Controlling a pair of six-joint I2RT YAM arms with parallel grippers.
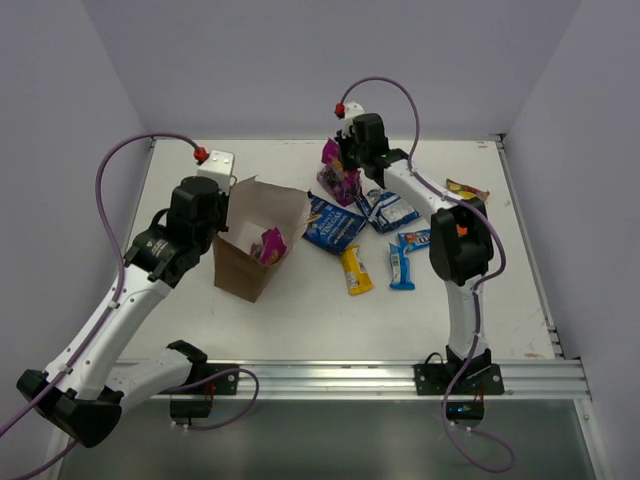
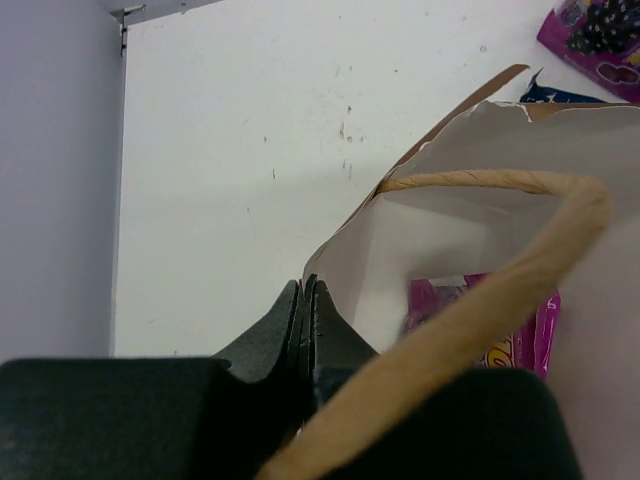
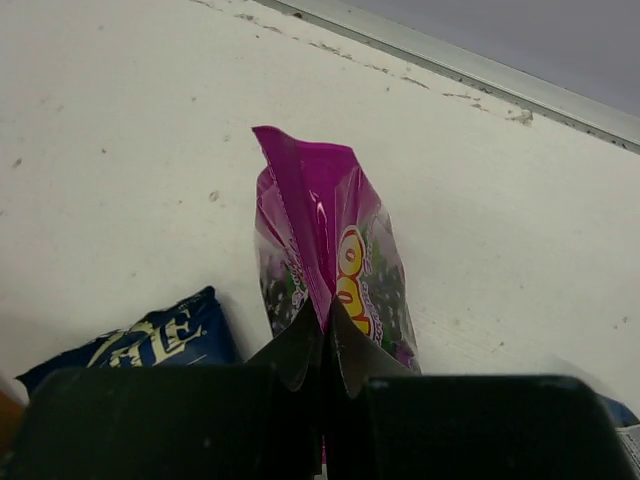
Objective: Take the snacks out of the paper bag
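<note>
Black fingers of the right claw (image 3: 325, 322) sit nearest, clenched on one end of a magenta pouch (image 3: 320, 220) that sticks out beyond their tips over the table (image 3: 120, 120). A dark blue bag (image 3: 150, 340) lies just left of that claw. The left claw (image 2: 305, 298) pinches the paper bag (image 2: 400, 240) at its rim, with the loop handle (image 2: 480, 310) crossing to its right and a second magenta pouch (image 2: 435, 300) inside.

matt kraft paper bag (image 1: 245, 268), glossy magenta pouch (image 3: 320, 215)

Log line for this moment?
left gripper: shut on brown kraft paper bag rim | right gripper: shut on magenta-purple pouch | second magenta-purple pouch: in bag
</note>
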